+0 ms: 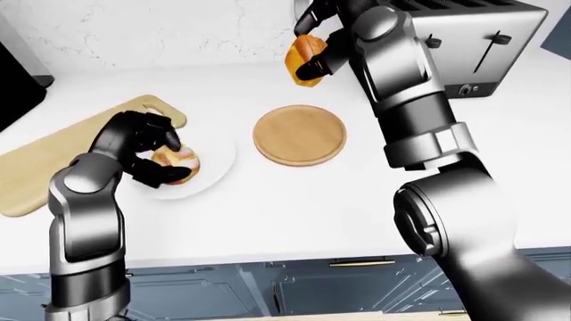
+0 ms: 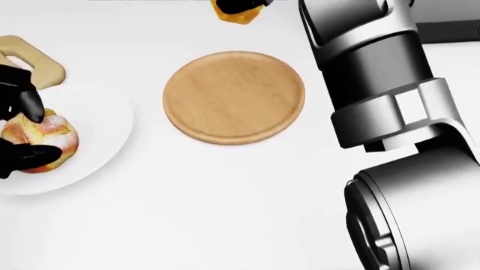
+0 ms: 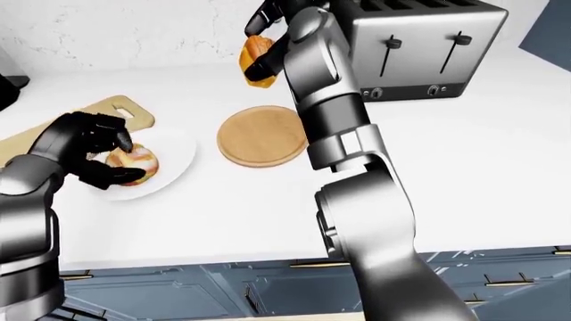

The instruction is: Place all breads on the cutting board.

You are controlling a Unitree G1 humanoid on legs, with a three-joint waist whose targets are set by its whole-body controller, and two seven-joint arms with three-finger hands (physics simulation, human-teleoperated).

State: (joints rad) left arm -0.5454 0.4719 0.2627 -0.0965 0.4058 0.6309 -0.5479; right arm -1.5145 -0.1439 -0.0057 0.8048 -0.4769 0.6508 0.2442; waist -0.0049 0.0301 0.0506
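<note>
Lettering: none legible on any item.

Bun (image 1: 175, 162): round, pale with pinkish glaze, lying on a white round plate (image 1: 212, 175) at the left of the left-eye view. Left hand (image 1: 142, 148): black fingers curled round the bun, clamped on it.

Croissant (image 1: 305, 59): golden, glossy, held raised above the white worktop (image 1: 294, 207) near the top of the view. Right hand (image 1: 314, 40): fingers closed on the croissant.

Cutting board (image 1: 35, 170): pale wood, rectangular, handle with a hole, just beside the plate's left edge.

Round board (image 1: 299, 134): wooden disc, flat, between the plate and right arm.

Toaster (image 3: 420, 47): brushed metal, two levers, top right.
</note>
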